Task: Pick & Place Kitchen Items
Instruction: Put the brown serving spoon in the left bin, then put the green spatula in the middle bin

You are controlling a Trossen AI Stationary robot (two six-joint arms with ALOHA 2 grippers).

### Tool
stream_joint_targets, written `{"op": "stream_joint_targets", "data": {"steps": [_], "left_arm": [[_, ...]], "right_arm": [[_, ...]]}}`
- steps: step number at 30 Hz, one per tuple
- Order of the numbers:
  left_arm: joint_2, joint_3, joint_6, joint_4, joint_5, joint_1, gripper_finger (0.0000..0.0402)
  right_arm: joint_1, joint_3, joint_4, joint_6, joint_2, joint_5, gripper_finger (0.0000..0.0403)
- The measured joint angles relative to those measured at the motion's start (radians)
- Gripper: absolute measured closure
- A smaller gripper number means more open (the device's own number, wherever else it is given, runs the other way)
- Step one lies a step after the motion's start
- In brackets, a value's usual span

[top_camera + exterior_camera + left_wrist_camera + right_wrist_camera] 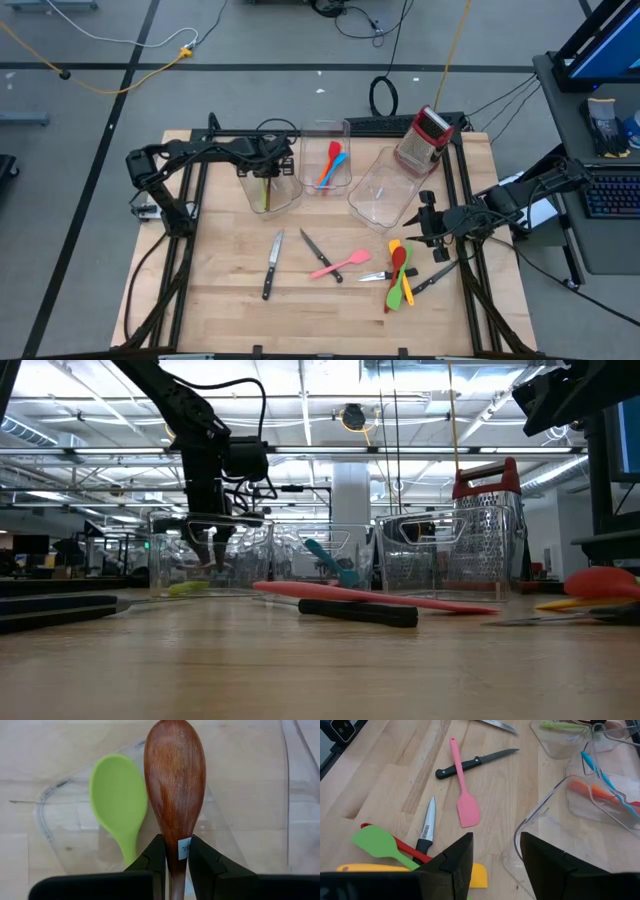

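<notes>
High view: wooden table (220, 300) w/ three clear bins along the far side. Left tool (268, 170) sat over the left bin (272, 190), clamped on a brown wooden spoon (266, 180); green spoon (265, 197) lay in that bin. Middle bin (325, 165) held an orange spatula (327, 170) + blue utensil (336, 160). Right bin (385, 188) lay tilted, red-topped box grater (425, 140) just beside it at the far right. Right tool (428, 225) hovered near the right bin's near edge, fingers apart, holding nothing. On the table: two black-handled knives (272, 265) (318, 252), pink spatula (340, 264) crossing the second knife, then a cluster at right w/ red spoon (397, 262), green spatula (397, 292), yellow utensil (407, 280) + two more knives (375, 276) (435, 278).

Low view: left tool (212, 540) reached down into the left bin (170, 565); pink spatula (370, 596) lay over a black knife handle (358, 612); grater (487, 520) stood upright behind.

Left wrist view: both fingers (152, 857) pinched the brown spoon's (175, 785) neck, bowl pointing away; green spoon (119, 800) just beside it on the bin floor.

Right wrist view: right tool (492, 857) gaped open, empty, above the table near the tilted bin (545, 820); pink spatula (462, 790), knives (475, 763) (427, 827), green spatula (380, 842), red handle (405, 847), yellow piece (470, 876) in sight.
</notes>
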Motion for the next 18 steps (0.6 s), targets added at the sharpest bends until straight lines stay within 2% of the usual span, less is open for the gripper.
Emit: {"op": "stream_joint_targets", "data": {"steps": [6,18], "left_arm": [[0.000,0.000,0.015,0.002,-0.007,0.000,0.0339],[0.000,0.000,0.055,0.002,-0.007,0.000,0.0197]], "right_arm": [[0.000,0.000,0.000,0.000,0.000,0.000,0.0248],[0.000,0.000,0.000,0.038,0.000,0.000,0.0248]]}}
